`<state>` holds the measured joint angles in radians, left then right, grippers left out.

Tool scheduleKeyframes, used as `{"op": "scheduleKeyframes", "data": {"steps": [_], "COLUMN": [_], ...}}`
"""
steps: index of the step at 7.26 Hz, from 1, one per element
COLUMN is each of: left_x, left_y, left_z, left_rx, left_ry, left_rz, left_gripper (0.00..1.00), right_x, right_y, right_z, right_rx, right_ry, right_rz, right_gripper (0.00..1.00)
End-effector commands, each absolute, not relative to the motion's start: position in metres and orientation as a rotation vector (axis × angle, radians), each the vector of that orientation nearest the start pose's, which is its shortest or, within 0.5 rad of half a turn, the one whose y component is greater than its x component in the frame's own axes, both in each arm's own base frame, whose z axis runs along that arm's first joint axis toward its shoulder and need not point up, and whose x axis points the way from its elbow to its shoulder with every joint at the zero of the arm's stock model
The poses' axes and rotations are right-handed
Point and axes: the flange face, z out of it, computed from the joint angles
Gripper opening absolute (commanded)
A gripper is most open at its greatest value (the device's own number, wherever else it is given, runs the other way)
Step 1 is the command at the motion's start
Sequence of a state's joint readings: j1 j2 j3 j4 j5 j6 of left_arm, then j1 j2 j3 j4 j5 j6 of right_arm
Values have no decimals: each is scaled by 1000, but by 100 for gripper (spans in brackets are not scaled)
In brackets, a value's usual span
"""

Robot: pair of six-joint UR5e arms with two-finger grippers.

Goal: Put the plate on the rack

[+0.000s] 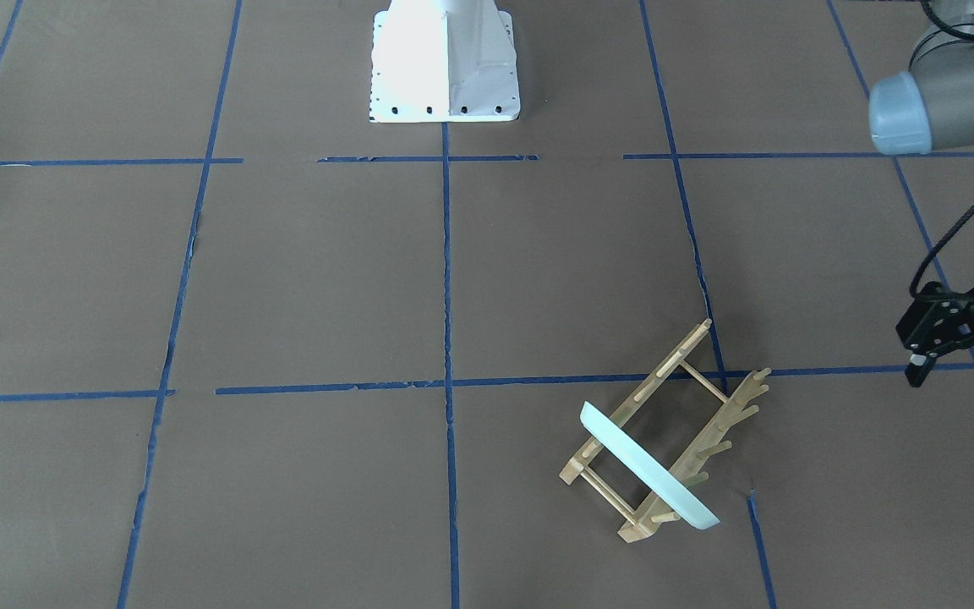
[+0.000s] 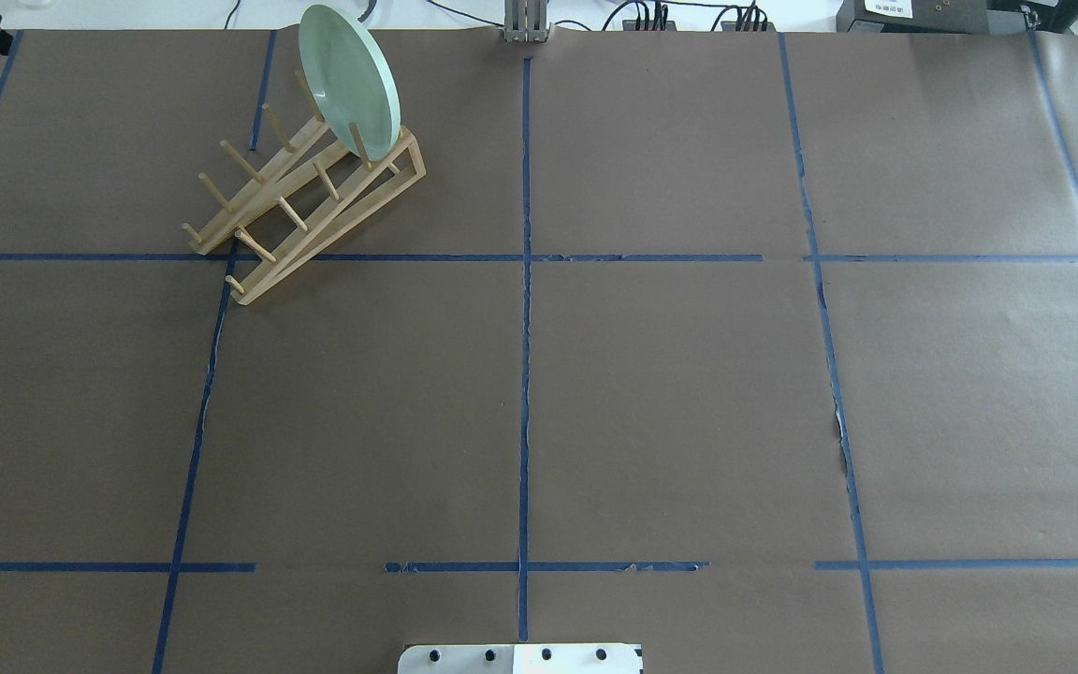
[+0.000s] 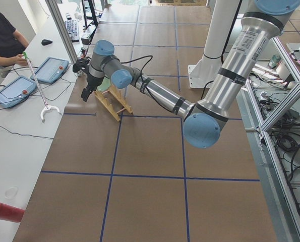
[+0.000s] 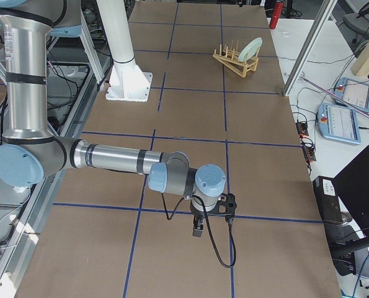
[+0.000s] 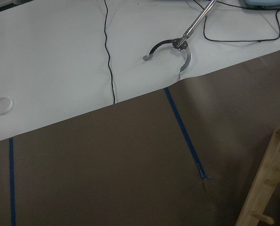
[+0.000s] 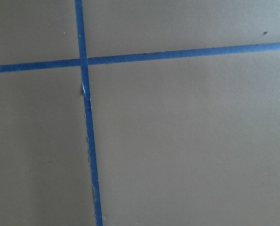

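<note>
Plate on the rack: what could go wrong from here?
1. The plate stands tilted at one end of the rack, held only by the last pegs. A bump could tip it off that end.
2. The left claw hangs beside the rack, not touching it. A sweep toward the rack might knock the rack or the plate.

On my feed the plate (image 2: 349, 80) reads pale mint-green, the rack (image 2: 263, 273) light wood, the worktop (image 2: 689, 402) brown, gridded with blue tape lines (image 2: 526, 374).
</note>
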<state>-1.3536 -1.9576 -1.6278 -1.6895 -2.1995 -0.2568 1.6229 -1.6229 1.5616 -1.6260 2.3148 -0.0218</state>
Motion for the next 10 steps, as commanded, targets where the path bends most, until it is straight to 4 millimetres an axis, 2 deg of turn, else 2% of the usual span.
{"op": "scheduleKeyframes", "data": {"steps": [1,2,3,5,6,8,10], "left_x": [12,-25,-38,-40,-37,-41,-82], "left_y": [-605,-591,-557,-499,-483,-476,-480], "left_z": [499,531,585,650,653,646,639], "left_rx": [240,231,171,53,36,53,104], "left_ry": [739,719,717,755,843,843,767], "left_rz": [191,200,222,185,164,160,100], "left_gripper": [100,100,100,100,100,100,100], "right_x": [90,90,90,90,90,90,90], "right_y": [-456,-456,-456,-456,-456,-456,-456], "right_z": [696,695,695,696,695,695,695], "right_rx": [-85,-84,-84,-85,-84,-83,-84], "right_ry": [-747,-747,-747,-747,-747,-747,-747], "right_rz": [73,73,73,73,73,71,73], "right_gripper": [100,100,100,100,100,100,100]}}
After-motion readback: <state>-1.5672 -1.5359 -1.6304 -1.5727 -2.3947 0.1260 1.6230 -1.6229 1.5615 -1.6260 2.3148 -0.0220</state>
